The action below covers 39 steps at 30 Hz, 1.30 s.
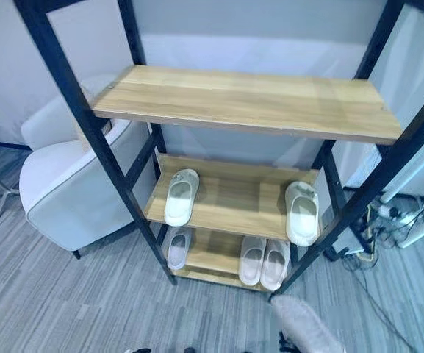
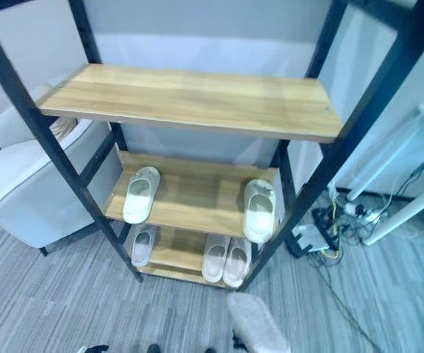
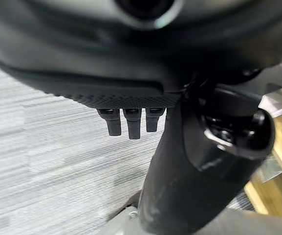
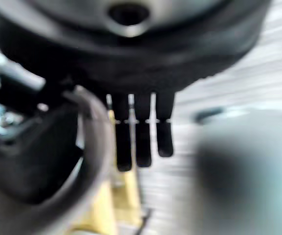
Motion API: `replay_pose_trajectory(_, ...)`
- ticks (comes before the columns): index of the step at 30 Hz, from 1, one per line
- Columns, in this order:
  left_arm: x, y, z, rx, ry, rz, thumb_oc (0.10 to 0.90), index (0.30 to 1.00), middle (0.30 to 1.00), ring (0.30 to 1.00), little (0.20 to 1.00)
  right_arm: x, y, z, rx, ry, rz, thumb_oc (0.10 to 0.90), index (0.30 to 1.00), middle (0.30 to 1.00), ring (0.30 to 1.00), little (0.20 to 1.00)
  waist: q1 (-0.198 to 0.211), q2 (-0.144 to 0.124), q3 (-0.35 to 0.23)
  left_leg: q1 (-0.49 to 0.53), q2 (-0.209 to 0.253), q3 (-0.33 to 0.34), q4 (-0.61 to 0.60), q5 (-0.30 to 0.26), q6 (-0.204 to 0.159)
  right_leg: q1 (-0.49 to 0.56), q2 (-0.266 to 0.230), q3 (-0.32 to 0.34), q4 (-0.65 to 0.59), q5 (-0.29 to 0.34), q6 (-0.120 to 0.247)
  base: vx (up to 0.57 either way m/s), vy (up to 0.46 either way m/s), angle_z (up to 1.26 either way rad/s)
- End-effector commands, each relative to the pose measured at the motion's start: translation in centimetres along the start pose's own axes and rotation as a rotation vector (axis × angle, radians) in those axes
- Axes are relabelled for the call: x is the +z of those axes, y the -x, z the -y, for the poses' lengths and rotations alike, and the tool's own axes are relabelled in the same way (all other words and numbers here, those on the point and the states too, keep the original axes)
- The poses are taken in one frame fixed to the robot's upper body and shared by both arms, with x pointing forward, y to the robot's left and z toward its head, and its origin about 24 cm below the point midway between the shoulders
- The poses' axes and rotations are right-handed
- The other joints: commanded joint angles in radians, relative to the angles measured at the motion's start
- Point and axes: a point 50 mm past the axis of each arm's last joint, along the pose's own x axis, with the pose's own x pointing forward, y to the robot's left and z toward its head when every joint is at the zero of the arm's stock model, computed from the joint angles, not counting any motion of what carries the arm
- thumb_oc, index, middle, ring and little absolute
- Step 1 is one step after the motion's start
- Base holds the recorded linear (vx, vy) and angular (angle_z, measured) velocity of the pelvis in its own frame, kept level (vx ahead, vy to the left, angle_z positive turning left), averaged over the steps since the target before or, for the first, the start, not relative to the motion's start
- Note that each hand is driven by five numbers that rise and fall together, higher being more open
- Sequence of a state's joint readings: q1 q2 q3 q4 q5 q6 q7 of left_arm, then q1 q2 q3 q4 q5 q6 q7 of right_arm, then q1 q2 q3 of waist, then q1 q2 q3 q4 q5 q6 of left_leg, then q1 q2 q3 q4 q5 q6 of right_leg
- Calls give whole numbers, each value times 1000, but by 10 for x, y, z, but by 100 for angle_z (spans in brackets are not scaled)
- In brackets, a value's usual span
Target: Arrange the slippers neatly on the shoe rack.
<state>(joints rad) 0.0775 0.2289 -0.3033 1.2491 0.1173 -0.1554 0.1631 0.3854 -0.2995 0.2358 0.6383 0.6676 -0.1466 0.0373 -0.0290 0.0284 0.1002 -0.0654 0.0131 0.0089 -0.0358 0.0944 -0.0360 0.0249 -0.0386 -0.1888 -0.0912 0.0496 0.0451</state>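
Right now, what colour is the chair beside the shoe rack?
The chair is white, clearest in the left eye view.

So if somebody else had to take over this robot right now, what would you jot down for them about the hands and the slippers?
Left hand: fingers straight, holding nothing, hanging over the grey floor.
Right hand: fingers straight, holding nothing.
Shoe rack: top shelf bare.
Middle shelf: one white slipper at the left, one at the right, far apart, not paired.
Bottom shelf: a single slipper at the left, and a pair side by side at the right.
Done: five of the six slippers seen are on the rack.
Left: probably bring the two middle-shelf slippers together, and find a partner for the bottom-left one.
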Motion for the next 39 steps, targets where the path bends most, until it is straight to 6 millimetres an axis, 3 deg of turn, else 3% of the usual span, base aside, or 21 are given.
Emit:
replay_pose_trajectory(1,28,-7,-3,-5,16,88,800,900,900,900,900,69,-8,-29,160,-12,313,400,300,300,300,300,15,-59,61,-59,73,110,174,-111,-62,8,-33,48,103,-144,50,63,93,52)
replay_pose_trajectory(3,26,-6,-3,-3,12,79,800,900,900,900,900,73,-8,-28,161,-7,324,400,300,300,300,300,23,-65,60,-88,92,106,155,-93,-66,12,-39,44,97,-143,56,224,282,72)
replay_pose_trajectory(4,16,-6,-12,18,-8,47,800,900,900,900,900,83,-7,-31,175,-5,365,400,300,300,300,300,57,-78,61,-185,159,55,47,-24,-96,37,-58,60,84,-178,81,443,549,76)
replay_pose_trajectory(5,14,-6,-14,27,-22,39,800,900,900,900,900,81,-6,-31,175,-9,361,400,300,300,300,300,56,-74,55,-183,164,57,44,6,-101,42,-65,66,84,-176,90,397,484,47)
replay_pose_trajectory(8,13,-6,-18,32,-31,42,800,900,900,900,900,82,-4,-32,186,-1,368,400,300,300,300,300,48,-80,44,-191,147,67,63,2,-94,41,-94,83,80,-163,102,156,289,-16)
replay_pose_trajectory(11,32,-10,-41,98,-75,111,800,900,900,900,900,87,-4,-43,243,4,385,400,300,300,300,300,44,-109,45,-217,118,96,126,-35,-72,2,-135,127,89,-138,123,112,293,-35)
replay_pose_trajectory(14,76,-10,-83,224,-148,297,800,900,900,900,900,106,-9,-61,302,74,438,400,300,300,300,300,40,-121,77,-234,107,134,155,-72,-41,-105,-162,139,170,-78,148,-23,177,-23)
replay_pose_trajectory(19,111,-2,-110,308,-227,446,800,900,900,900,900,131,-5,-73,320,283,555,400,300,300,300,300,42,-122,119,-234,101,156,158,-94,-28,-197,-136,116,204,-51,145,-8,132,-43)
replay_pose_trajectory(21,126,3,-119,348,-242,509,800,900,900,900,900,164,-5,-87,268,584,707,400,300,300,300,300,34,-123,158,-252,78,165,158,-107,-20,-287,-120,55,162,-35,131,-1,60,-13)
replay_pose_trajectory(23,130,4,-119,350,-252,526,800,900,900,900,900,169,-5,-87,239,635,728,400,300,300,300,300,30,-124,166,-269,68,156,179,-115,-15,-290,-122,56,156,-41,130,-19,20,9)
replay_pose_trajectory(24,143,8,-116,365,-243,595,800,900,900,900,900,193,0,-90,163,744,847,400,300,300,300,300,35,-121,202,-321,44,142,222,-133,-15,-326,-123,84,162,-36,130,-69,40,35)
replay_pose_trajectory(25,144,8,-117,366,-243,596,800,900,900,900,900,193,0,-91,163,744,848,400,300,300,300,300,33,-122,199,-326,43,141,220,-128,-14,-331,-124,83,161,-34,130,-132,31,46)
replay_pose_trajectory(26,151,10,-114,380,-225,633,800,900,900,900,900,216,2,-95,79,848,946,400,300,300,300,300,40,-117,217,-380,38,133,246,-134,-17,-383,-119,99,188,-25,120,-70,-7,37)
replay_pose_trajectory(27,151,10,-114,380,-225,633,800,900,900,900,900,216,2,-96,79,849,947,400,300,300,300,300,39,-116,215,-384,39,132,248,-135,-17,-386,-119,99,189,-25,120,-119,-53,20)
replay_pose_trajectory(28,158,12,-113,402,-197,665,800,900,900,900,900,239,6,-101,-23,964,1052,400,300,300,300,300,50,-113,226,-438,43,124,274,-140,-19,-430,-125,83,206,-19,116,-56,-46,8)
replay_pose_trajectory(29,158,12,-113,403,-197,665,800,900,900,900,900,239,5,-101,-23,965,1052,400,300,300,300,300,49,-112,224,-441,43,123,276,-140,-19,-432,-125,83,207,-19,116,-113,-108,5)
replay_pose_trajectory(30,165,15,-117,443,-137,689,800,900,900,900,900,263,9,-105,-125,1019,1143,400,300,300,300,300,57,-111,235,-512,53,105,324,-146,-22,-498,-128,72,242,-22,112,-56,-62,5)
replay_pose_trajectory(31,165,15,-117,443,-136,689,800,900,900,900,900,263,9,-106,-125,1019,1144,400,300,300,300,300,55,-110,233,-518,54,104,327,-147,-22,-503,-128,71,244,-23,112,-81,-88,11)
replay_pose_trajectory(37,190,27,-146,631,39,759,800,900,900,900,900,322,34,-127,-359,1139,1423,400,300,300,300,300,75,-97,235,-725,78,70,441,-165,-25,-712,-142,53,377,-53,102,-45,-54,7)
replay_pose_trajectory(38,190,27,-146,631,39,759,800,900,900,900,900,322,34,-127,-359,1139,1423,400,300,300,300,300,75,-97,235,-725,78,70,441,-165,-25,-712,-142,53,377,-53,102,77,-43,25)
replay_pose_trajectory(39,193,30,-152,669,83,769,800,900,900,900,900,330,40,-131,-392,1139,1467,400,300,300,300,300,80,-91,230,-743,85,56,467,-205,-32,-735,-139,59,411,-87,107,69,-60,23)
